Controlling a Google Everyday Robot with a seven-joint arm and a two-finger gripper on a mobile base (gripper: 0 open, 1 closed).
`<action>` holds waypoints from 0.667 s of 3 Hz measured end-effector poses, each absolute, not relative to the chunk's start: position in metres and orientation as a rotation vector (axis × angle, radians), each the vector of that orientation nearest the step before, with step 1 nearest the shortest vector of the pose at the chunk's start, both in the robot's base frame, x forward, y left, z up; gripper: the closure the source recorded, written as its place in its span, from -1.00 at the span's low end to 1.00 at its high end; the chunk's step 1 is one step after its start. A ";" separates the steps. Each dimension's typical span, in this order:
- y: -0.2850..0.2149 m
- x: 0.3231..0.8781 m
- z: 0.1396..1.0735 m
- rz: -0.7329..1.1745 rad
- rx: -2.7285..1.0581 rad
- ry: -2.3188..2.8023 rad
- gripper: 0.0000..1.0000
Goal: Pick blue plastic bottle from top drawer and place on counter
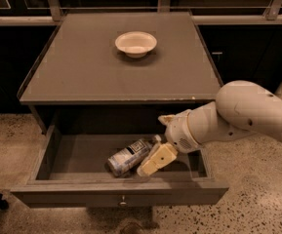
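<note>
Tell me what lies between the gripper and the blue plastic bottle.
Nothing: in the camera view the gripper sits right beside the blue plastic bottle inside the top drawer; contact unclear.

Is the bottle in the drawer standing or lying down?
Lying down: the blue plastic bottle rests sideways in the top drawer, gripper beside its cap.
</note>
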State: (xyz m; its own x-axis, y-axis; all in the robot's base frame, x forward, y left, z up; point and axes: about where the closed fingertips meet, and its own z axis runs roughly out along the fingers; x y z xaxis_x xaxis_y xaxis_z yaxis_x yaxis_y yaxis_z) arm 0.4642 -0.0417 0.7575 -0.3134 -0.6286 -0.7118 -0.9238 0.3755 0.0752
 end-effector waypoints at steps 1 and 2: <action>-0.019 0.474 0.757 0.592 -1.359 2.018 -1.00; -0.018 0.476 0.758 0.586 -1.357 2.015 -1.00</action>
State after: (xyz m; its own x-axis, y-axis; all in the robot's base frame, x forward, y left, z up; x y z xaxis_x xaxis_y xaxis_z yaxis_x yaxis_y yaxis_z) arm 0.4760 -0.0180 0.7578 -0.2693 -0.6480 -0.7124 -0.9290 0.3697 0.0149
